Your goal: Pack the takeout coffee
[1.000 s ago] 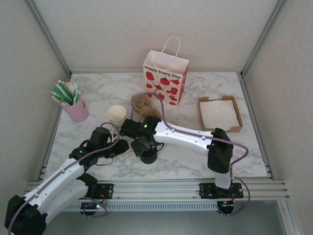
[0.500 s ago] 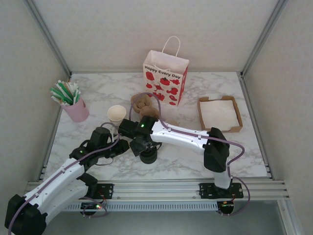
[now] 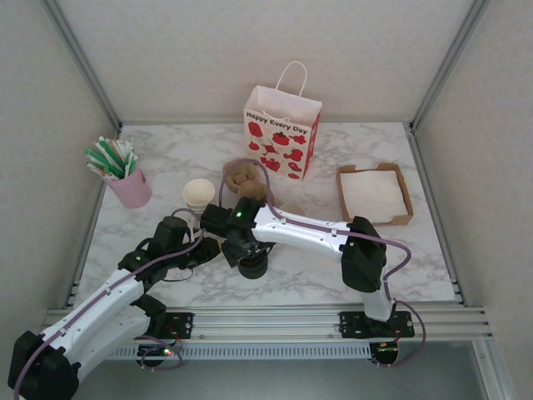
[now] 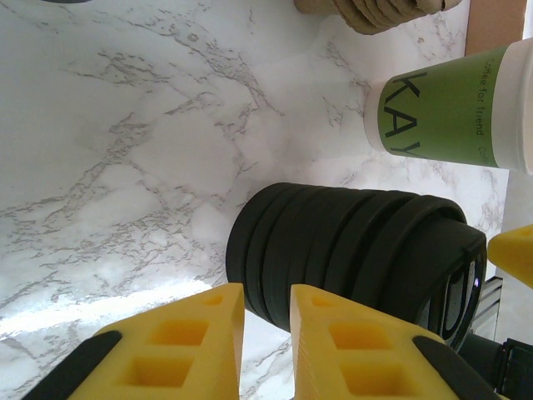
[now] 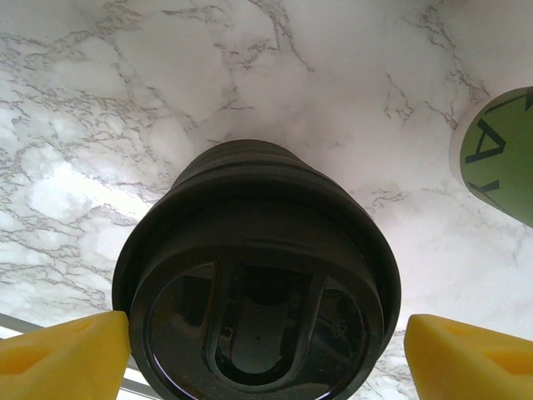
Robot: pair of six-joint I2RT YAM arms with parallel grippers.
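Note:
The takeout coffee cup is in view. A squat stack of black lids (image 3: 253, 266) stands on the marble table (image 3: 166, 150) in front of the arms. My right gripper (image 5: 266, 358) hangs open just over it, one yellow finger (image 5: 62, 354) close on either side of the top lid (image 5: 258, 308). From the left, my left gripper (image 4: 266, 287) hovers above the table, short of the lid stack, turned sideways, its jaws narrowed on nothing. The lidless green paper cup (image 3: 198, 196) stands just behind, also seen from the left wrist (image 4: 450, 108).
A white paper bag with red print (image 3: 281, 142) stands open at the back centre. Brown cup sleeves (image 3: 243, 177) lie before it. A pink cup of straws (image 3: 127, 185) is at the left, a cardboard tray of napkins (image 3: 373, 193) at the right.
My right arm has edged a little left over the lid stack. The left arm has not moved.

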